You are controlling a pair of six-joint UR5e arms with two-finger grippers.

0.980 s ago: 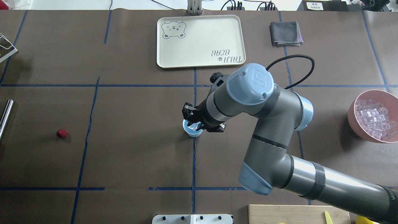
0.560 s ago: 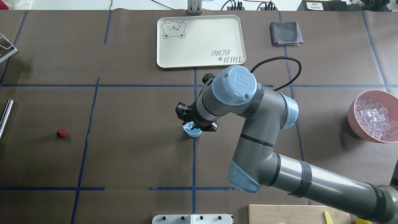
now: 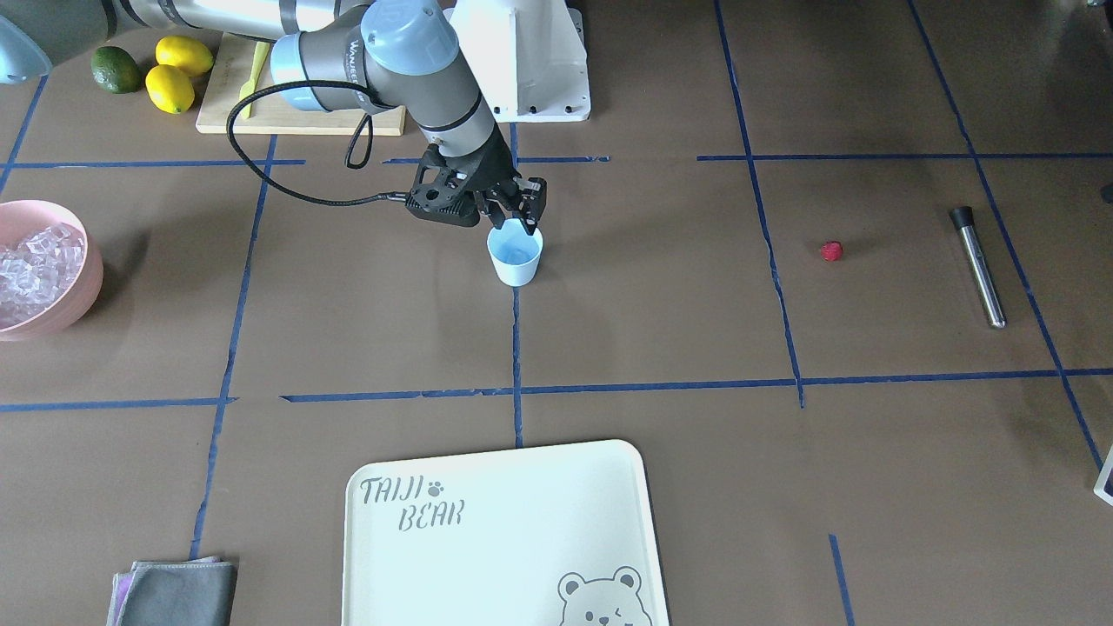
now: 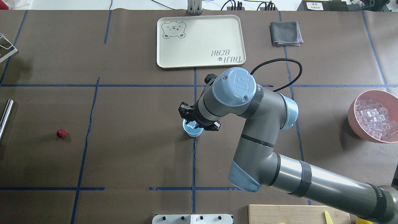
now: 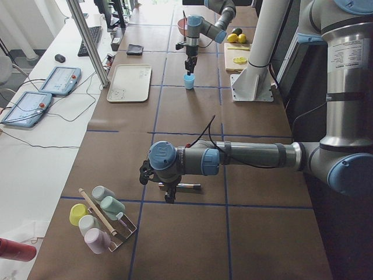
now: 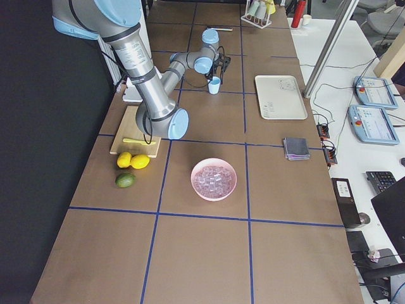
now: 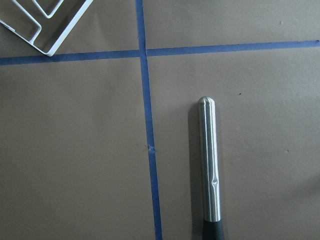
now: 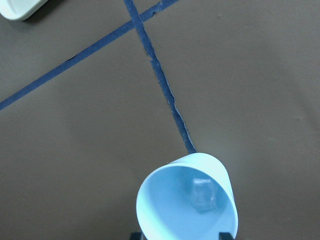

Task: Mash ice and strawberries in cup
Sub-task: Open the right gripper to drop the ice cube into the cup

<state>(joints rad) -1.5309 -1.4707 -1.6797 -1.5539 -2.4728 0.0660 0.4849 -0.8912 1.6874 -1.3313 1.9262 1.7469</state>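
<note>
The light-blue cup (image 4: 193,133) (image 3: 515,257) stands at the table's middle on a blue tape line. One clear ice cube (image 8: 202,194) lies on its bottom. My right gripper (image 3: 519,228) (image 4: 192,123) hangs just above the cup's rim, partly open, its fingertips (image 8: 226,235) a little apart with nothing between them. The red strawberry (image 4: 61,133) (image 3: 831,251) lies alone far to the robot's left. My left gripper (image 5: 169,195) shows only in the exterior left view, low over a steel muddler (image 7: 209,160); I cannot tell whether it is open or shut.
A pink bowl (image 4: 353,115) full of ice (image 4: 374,118) sits at the right edge. A cream bear tray (image 4: 200,40) and grey cloth (image 4: 285,33) lie at the far side. Lemons (image 3: 178,74), a lime and a cutting board (image 3: 296,117) are near the robot's base.
The right arm shifted slightly left, then back over the cup. The ice cube seen between its fingers earlier now lies inside the cup.
</note>
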